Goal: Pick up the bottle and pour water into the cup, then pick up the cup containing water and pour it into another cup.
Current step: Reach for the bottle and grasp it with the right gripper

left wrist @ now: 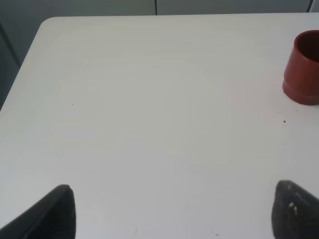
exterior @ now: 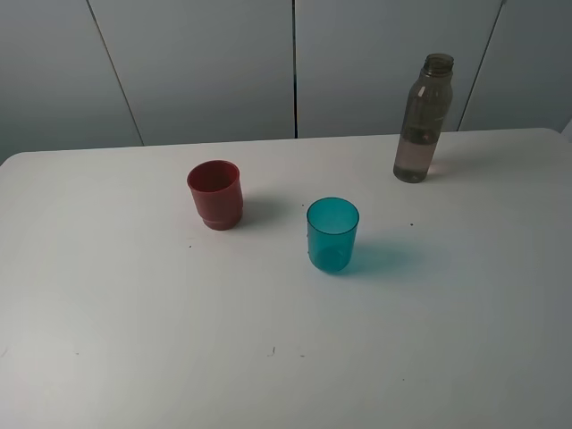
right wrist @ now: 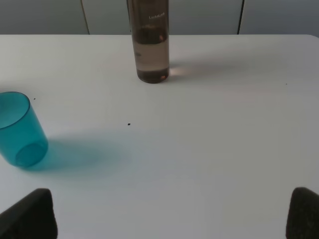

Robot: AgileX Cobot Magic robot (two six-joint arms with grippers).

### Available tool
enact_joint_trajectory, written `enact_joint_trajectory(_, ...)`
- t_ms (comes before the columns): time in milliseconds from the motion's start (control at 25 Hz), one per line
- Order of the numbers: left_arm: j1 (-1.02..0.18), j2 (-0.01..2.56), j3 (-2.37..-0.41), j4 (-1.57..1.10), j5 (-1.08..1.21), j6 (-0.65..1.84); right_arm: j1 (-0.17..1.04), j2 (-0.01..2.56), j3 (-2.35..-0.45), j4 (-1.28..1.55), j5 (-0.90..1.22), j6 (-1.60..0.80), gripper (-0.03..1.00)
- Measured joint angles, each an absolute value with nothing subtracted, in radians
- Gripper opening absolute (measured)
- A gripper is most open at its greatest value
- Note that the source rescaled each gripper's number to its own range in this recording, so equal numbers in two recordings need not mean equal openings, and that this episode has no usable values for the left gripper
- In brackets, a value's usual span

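Observation:
The smoky grey-brown bottle (exterior: 422, 119) stands upright, uncapped, at the back right of the white table (exterior: 134, 313); its lower part shows in the right wrist view (right wrist: 150, 42), with liquid in it. The teal cup (exterior: 332, 235) stands upright near the middle and shows in the right wrist view (right wrist: 18, 129). The red cup (exterior: 215, 194) stands upright to its left and shows in the left wrist view (left wrist: 303, 68). My left gripper (left wrist: 172, 211) is open and empty over bare table. My right gripper (right wrist: 172, 216) is open and empty, well short of the bottle. Neither arm shows in the exterior view.
Grey wall panels (exterior: 206, 63) stand behind the table's back edge. The table's left edge and rounded back corner show in the left wrist view (left wrist: 37, 37). A few small dark specks (right wrist: 129, 124) lie on the tabletop.

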State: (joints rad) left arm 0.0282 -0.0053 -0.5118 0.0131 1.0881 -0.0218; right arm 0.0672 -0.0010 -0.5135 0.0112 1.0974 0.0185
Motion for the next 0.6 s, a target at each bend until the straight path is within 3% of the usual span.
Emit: enact_joint_trajectory(600, 0.028, -0.005, -0.512, 0.013, 1.088, -0.022, 0.067, -0.001, -0.514, 0.011, 1.097, 0.018, 1.00)
